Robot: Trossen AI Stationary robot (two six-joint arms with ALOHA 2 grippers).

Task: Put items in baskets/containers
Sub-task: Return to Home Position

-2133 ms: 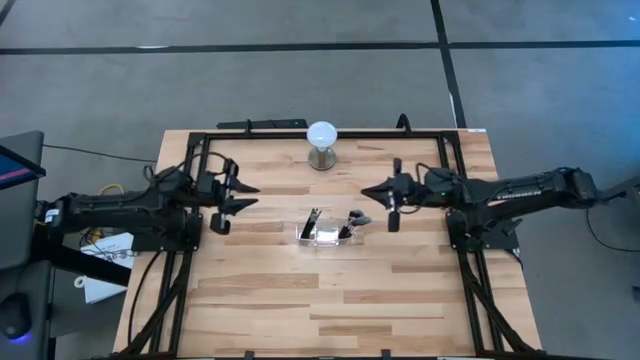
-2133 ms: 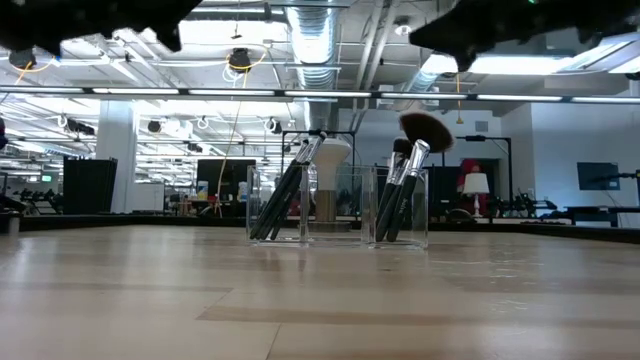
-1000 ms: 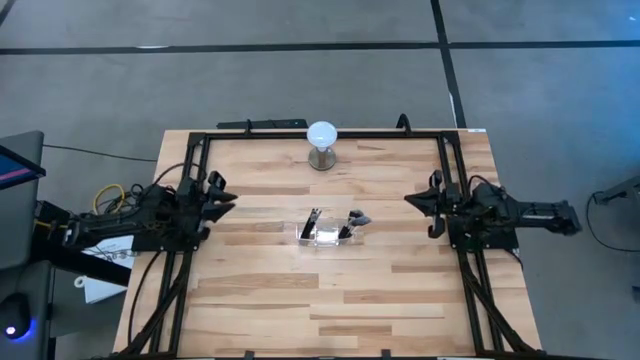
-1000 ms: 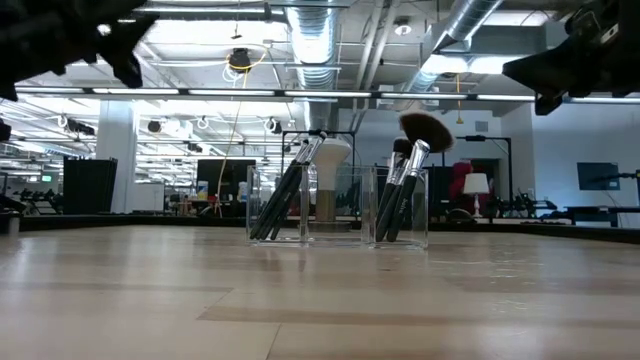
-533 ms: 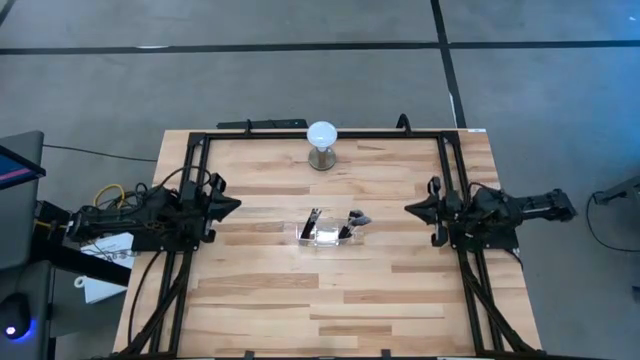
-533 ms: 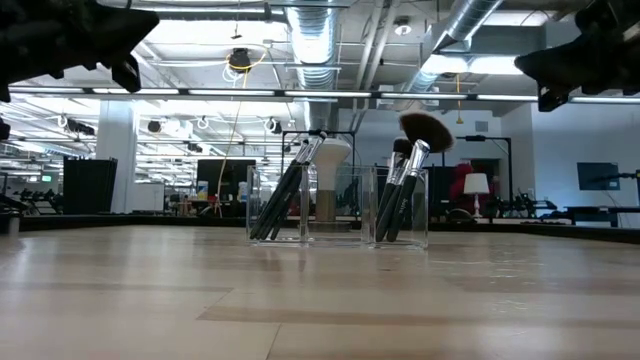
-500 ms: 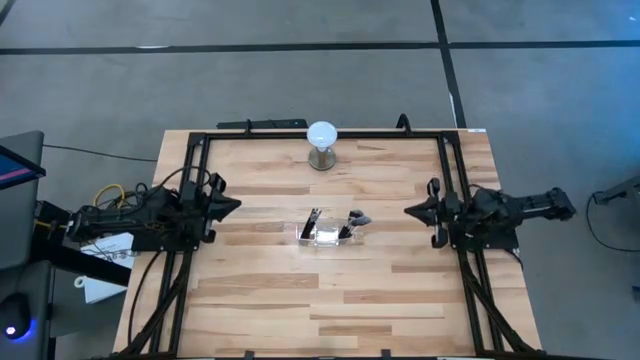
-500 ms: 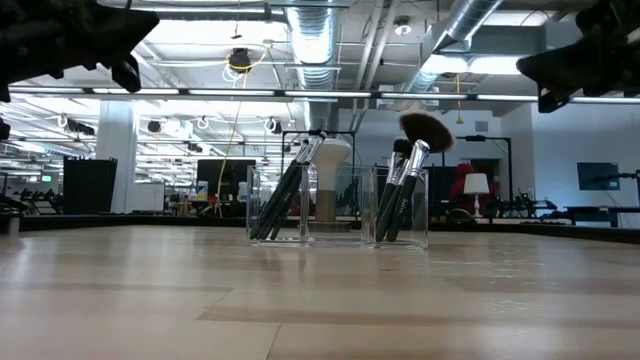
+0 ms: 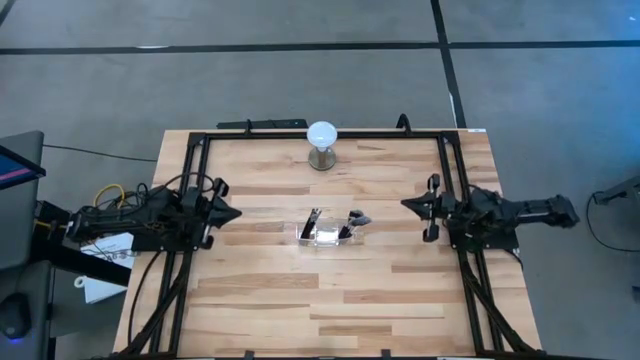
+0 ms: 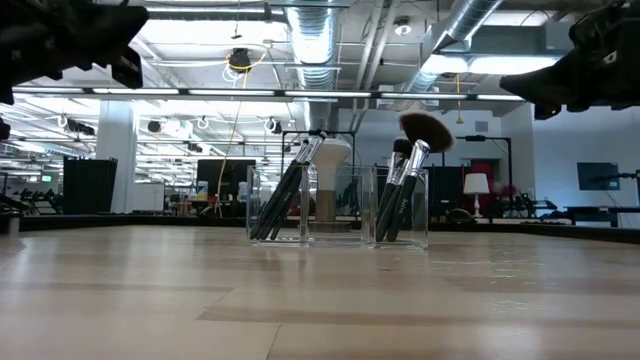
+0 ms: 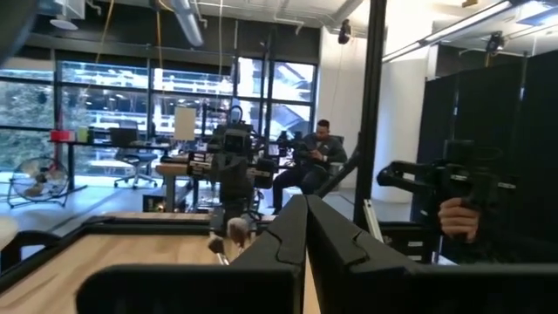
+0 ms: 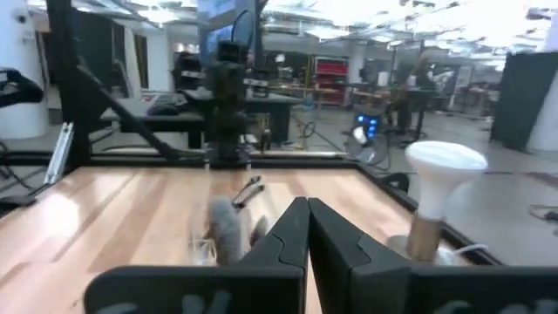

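Honestly, this looks about done from where I stand: the makeup brushes [image 10: 288, 198] all lean inside the clear organizer [image 9: 325, 236] in the middle of the table [image 9: 260, 300], with the fan head [image 10: 427, 130] poking out on top. The left gripper [image 9: 230, 212] and right gripper [image 9: 407, 206] sit at opposite edges, both pinched closed on nothing. My guess is those brushes are featherlight and slick, so pinch mid-handle, never the soft bristles. The organizer seems rigid but tippy.

A clear rectangular holder [image 10: 338, 210] stands upright at mid-bench [image 9: 300, 290], its middle compartment bare. Slim dark-handled brushes [image 10: 288, 192] lean tips-up in one end compartment, and more lean in the other, where a fan-headed brush [image 10: 428, 130] rises highest
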